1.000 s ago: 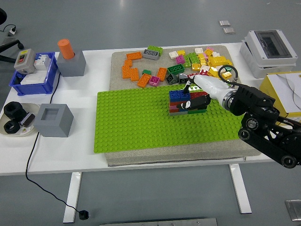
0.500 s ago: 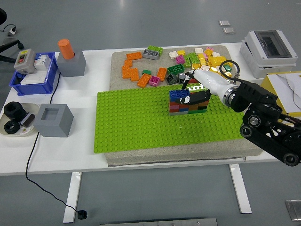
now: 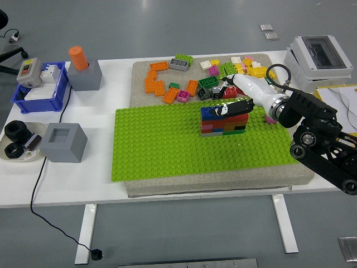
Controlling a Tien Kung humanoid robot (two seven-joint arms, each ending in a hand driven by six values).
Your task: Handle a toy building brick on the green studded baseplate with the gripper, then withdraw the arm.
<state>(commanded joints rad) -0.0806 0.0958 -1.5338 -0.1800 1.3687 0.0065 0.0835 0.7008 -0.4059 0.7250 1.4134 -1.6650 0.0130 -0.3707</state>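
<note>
We see only 1 arm, the right one: a black, jointed arm (image 3: 321,142) that enters from the 4 o'clock corner of the view and reaches toward 10 o'clock. Its heavy black elbow and forearm links sit low at the right edge, then narrow into a silver wrist ring and a white-shelled right gripper (image 3: 241,96). The gripper is stretched out nearly level, pointing toward 9 o'clock. Its dark jaws (image 3: 233,106) extend forward from under the white shell, lying close together; we cannot tell whether they grip anything.
</note>
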